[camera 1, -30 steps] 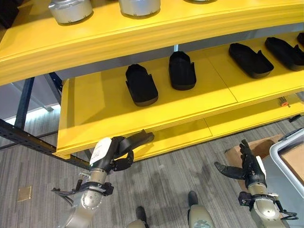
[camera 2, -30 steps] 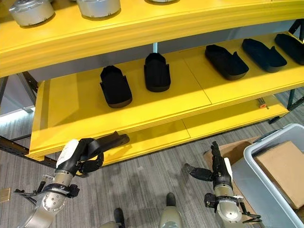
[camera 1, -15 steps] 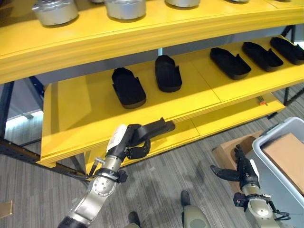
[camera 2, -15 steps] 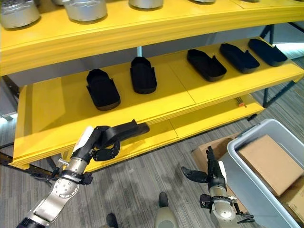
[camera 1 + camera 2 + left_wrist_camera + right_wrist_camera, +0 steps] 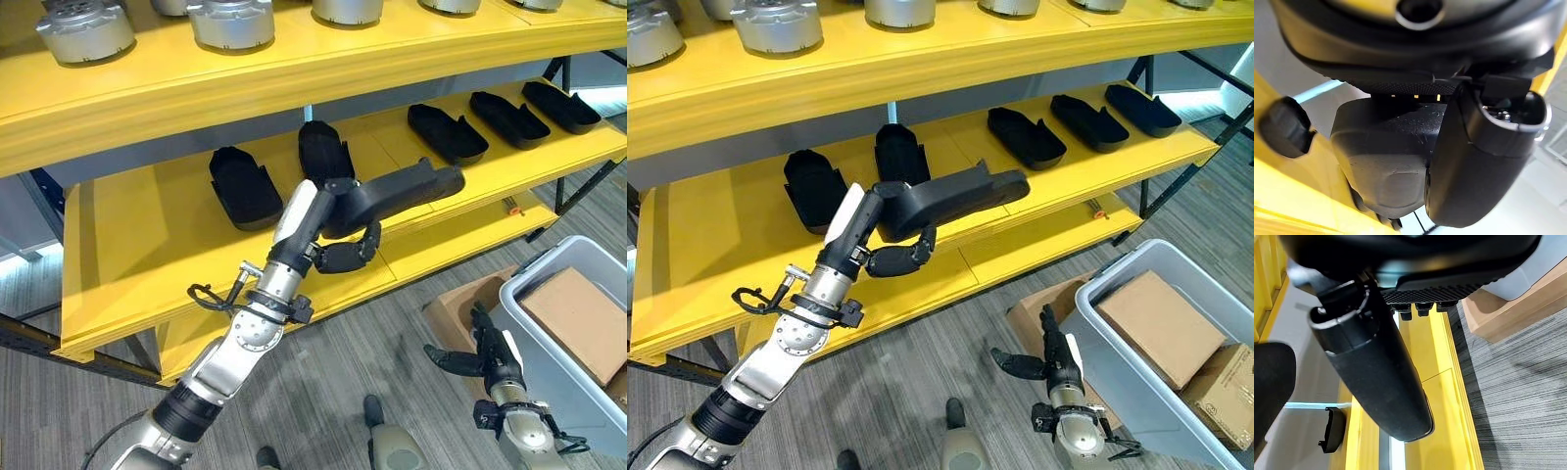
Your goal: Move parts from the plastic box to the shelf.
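The yellow metal shelf [image 5: 176,264] already carries a row of black moulded parts [image 5: 245,186], so the long black plastic part [image 5: 397,194] clenched in the left hand [image 5: 333,235] could knock one. It hangs over the middle tier's front edge and could tip off if released early; the right hand [image 5: 487,354] hangs low, fingers relaxed, beside the grey plastic box [image 5: 598,294]
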Motion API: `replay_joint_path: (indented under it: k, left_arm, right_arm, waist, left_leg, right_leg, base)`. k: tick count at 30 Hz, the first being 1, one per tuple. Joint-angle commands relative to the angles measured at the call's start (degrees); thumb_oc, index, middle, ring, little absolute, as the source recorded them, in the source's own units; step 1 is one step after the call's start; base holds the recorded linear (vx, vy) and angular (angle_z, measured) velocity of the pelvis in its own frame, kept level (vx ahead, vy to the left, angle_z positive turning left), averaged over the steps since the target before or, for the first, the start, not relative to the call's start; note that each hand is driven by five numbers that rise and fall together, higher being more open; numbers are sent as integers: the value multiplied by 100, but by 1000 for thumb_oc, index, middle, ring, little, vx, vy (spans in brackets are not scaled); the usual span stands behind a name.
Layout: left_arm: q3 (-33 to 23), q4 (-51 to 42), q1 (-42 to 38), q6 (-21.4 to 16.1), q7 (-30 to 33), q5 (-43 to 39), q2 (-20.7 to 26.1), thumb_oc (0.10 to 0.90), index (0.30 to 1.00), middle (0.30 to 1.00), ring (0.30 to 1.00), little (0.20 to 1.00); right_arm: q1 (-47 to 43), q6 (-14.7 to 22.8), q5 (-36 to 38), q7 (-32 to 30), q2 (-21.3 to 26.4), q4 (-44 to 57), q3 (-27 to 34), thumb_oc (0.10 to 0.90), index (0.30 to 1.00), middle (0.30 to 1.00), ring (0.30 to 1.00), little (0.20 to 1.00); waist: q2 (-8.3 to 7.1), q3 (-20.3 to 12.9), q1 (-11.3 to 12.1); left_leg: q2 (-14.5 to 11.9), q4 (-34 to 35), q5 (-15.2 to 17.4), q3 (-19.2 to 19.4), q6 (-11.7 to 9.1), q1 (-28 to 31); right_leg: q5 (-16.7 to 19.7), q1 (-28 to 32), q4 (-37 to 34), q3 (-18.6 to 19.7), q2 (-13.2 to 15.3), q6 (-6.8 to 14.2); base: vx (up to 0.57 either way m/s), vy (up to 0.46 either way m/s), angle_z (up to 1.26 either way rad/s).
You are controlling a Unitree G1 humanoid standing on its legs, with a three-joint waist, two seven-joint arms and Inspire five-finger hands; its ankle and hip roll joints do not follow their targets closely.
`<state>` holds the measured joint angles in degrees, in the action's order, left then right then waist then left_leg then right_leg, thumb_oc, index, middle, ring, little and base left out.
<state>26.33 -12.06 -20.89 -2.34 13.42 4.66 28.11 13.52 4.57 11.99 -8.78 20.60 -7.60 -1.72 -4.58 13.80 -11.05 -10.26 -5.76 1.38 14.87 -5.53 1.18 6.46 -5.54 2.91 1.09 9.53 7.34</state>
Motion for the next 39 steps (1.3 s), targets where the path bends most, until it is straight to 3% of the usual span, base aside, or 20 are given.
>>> replay_joint_path:
  k: [1, 8, 24, 32, 39]
  left_arm:
    - [-175, -742, -726, -651, 430, -181, -68, 400, 300, 300, 300, 300]
    - [-298, -743, -877, -600, 692, -2, 6, 400, 300, 300, 300, 300]
    - [-1970, -276, 108, -186, 1350, 1760, 1421, 400, 300, 300, 300, 300]
    - [-3128, 121, 655, 184, 1705, 2816, 2506, 400, 300, 300, 300, 300]
    - [-3411, 606, 780, 441, 1700, 3407, 3140, 400, 300, 300, 300, 300]
  right_arm:
    - [-172, 468, 143, -138, 211, 512, 144, 900, 1000, 1000, 1000, 1000]
    - [-141, 464, 155, -197, 187, 412, 71, 900, 1000, 1000, 1000, 1000]
    - [-64, 384, -87, -213, 173, 155, 261, 900, 1000, 1000, 1000, 1000]
    - [-31, 391, -246, -164, 177, 20, 353, 900, 1000, 1000, 1000, 1000]
    - [5, 416, -238, -92, 239, -11, 410, 900, 1000, 1000, 1000, 1000]
  waist:
    - [-109, -440, -33]
    - [-149, -517, 21]
    - [-63, -599, 229]
    - [67, -608, 363]
    - [133, -551, 376]
  left_leg:
    - [-381, -600, 440, -174, 115, -184]
    - [-355, -493, 414, -168, 118, -124]
    - [-341, -374, 332, -318, 55, -118]
    - [-279, -323, 266, -447, 31, -236]
    - [-255, -345, 212, -584, 13, -418]
  right_leg:
    - [-866, 422, 340, 173, 343, 293]
    - [-836, 491, 286, 115, 372, 324]
    - [-873, 649, 236, -122, 401, 300]
    - [-872, 672, 199, -253, 441, 285]
    - [-915, 613, 256, -321, 444, 250]
  base:
    - [0, 0, 0]
    - [0, 0, 0]
    - [4, -6, 4]
    - [-5, -11, 9]
    - [-31, -17, 11]
